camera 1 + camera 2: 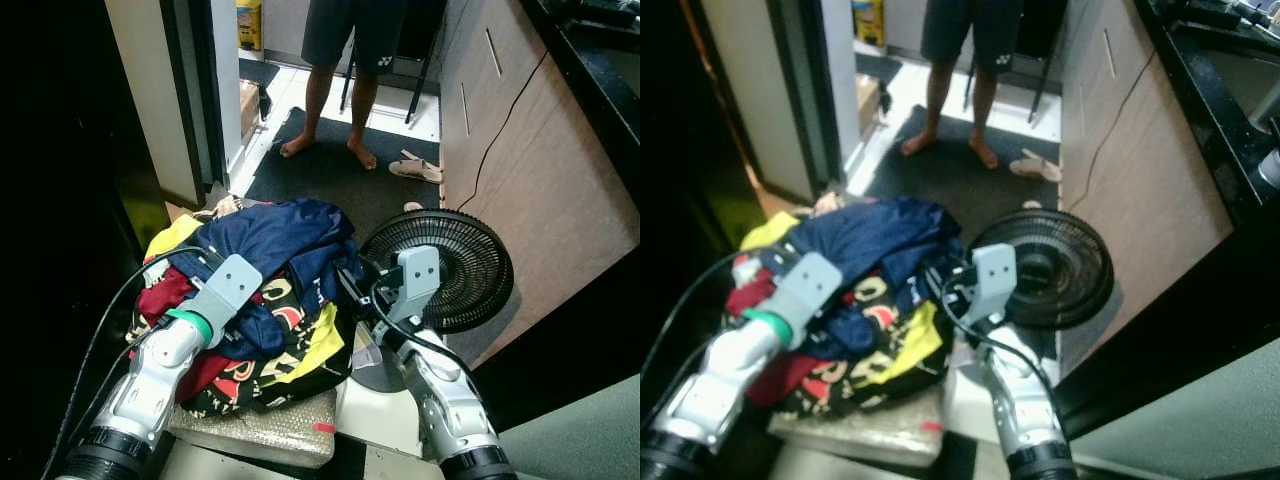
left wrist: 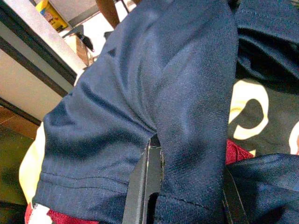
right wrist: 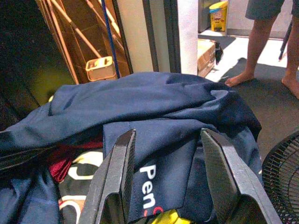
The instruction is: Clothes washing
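Two grippers are at the clothes pile, which sits heaped on a bubble-wrapped block in front of me. My left gripper is pushed into the pile's left side, and the wrist view shows navy cloth draped over and between its fingers, so they are pinching that navy shirt. My right gripper hangs just at the pile's right edge with its fingers spread apart, nothing between them, pointing at a fold of the navy shirt that bears white letters. The navy shirt lies on top of the heap; under it I see a dark red garment, a black one with cream and red print, and yellow cloth at the left rear corner and the front right. A black fan lies just beside the pile on my right, its white base below my right arm. Beyond the pile a person stands barefoot on a dark mat, shown from the shorts down, with a pair of sandals near their feet. A wooden cabinet runs along my right, a thin black cord trailing down its face. On my left stands a door frame, and the right wrist view shows a dustpan and broom handles in the dim space behind it.
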You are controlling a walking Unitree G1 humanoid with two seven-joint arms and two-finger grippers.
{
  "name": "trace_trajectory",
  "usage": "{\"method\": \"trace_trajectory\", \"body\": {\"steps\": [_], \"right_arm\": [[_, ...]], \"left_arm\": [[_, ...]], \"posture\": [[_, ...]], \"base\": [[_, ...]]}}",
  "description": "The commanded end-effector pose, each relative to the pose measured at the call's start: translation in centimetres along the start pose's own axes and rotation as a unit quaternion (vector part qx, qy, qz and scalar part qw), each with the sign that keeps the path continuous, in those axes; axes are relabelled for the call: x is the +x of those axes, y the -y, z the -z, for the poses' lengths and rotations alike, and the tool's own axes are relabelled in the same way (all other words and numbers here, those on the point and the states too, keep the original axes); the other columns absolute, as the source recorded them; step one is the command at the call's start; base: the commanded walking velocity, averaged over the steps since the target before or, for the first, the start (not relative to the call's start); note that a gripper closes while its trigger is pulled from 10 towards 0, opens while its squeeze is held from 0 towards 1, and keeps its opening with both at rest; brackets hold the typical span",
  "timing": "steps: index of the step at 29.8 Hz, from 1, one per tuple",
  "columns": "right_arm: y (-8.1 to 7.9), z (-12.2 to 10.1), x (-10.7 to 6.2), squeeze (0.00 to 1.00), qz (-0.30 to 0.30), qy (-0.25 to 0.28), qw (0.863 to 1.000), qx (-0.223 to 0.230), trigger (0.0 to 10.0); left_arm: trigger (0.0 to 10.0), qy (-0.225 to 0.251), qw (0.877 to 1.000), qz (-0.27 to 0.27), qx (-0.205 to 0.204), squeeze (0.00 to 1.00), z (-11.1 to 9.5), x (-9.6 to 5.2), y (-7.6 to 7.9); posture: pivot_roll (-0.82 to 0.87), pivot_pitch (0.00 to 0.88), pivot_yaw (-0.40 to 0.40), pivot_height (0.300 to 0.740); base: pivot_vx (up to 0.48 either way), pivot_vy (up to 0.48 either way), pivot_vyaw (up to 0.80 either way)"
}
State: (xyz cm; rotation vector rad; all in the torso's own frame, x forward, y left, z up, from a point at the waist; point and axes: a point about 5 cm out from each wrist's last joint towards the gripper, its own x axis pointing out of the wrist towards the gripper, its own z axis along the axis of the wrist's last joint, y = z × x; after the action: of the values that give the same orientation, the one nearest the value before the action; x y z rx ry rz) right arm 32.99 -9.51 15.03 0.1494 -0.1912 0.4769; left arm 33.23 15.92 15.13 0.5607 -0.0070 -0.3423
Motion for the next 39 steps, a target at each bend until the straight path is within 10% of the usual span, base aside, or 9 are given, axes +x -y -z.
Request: {"method": "trace_trajectory", "body": {"steps": [1, 5, 6, 9, 10, 22, 39], "right_arm": [[0.3, 0.4, -0.2, 0.0, 0.002, -0.011, 1.0, -0.002, 10.0], [0.4, 0.4, -0.1, 0.0, 0.005, -0.009, 1.0, -0.002, 10.0], [0.4, 0.3, -0.1, 0.0, 0.006, -0.008, 1.0, -0.002, 10.0], [0.4, 0.3, -0.1, 0.0, 0.006, -0.007, 1.0, -0.001, 10.0], [0.4, 0.3, 0.0, 0.0, 0.006, -0.007, 1.0, -0.001, 10.0], [0.0, 0.3, 0.5, 0.0, 0.002, -0.002, 1.0, 0.002, 10.0], [-0.1, 0.1, 0.7, 0.0, 0.005, 0.01, 1.0, 0.006, 10.0]], "left_arm": [[0.0, -0.005, 1.0, 0.003, -0.013, 0.0, 0.3, -0.3, 0.4], [0.0, 0.072, 0.996, 0.008, -0.046, 0.0, -3.2, -1.1, 0.6], [8.6, 0.128, 0.988, 0.018, -0.079, 0.0, -5.8, -1.6, 0.8], [8.6, 0.153, 0.984, 0.024, -0.092, 0.0, -7.1, -1.9, 1.0], [10.0, 0.171, 0.979, 0.027, -0.104, 0.0, -8.1, -2.1, 1.1], [10.0, 0.286, 0.942, 0.077, -0.157, 0.0, -15.1, -4.0, 1.0], [10.0, 0.316, 0.93, 0.07, -0.175, 0.0, -17.3, -4.8, -0.3]], "posture": [[0.08, 0.17, -0.062, 0.74], [0.08, 0.166, -0.058, 0.74], [0.08, 0.159, -0.055, 0.74], [0.08, 0.159, -0.055, 0.74], [0.08, 0.159, -0.055, 0.74], [0.1, 0.137, -0.048, 0.74], [0.09, 0.126, -0.034, 0.74]], "base": [[0.0, 0.0, 0.0], [0.0, 0.0, 0.0], [0.0, 0.0, 0.0], [0.0, 0.0, 0.0], [0.0, 0.0, 0.0], [0.0, 0.0, 0.0], [0.0, 0.0, 0.0]]}}
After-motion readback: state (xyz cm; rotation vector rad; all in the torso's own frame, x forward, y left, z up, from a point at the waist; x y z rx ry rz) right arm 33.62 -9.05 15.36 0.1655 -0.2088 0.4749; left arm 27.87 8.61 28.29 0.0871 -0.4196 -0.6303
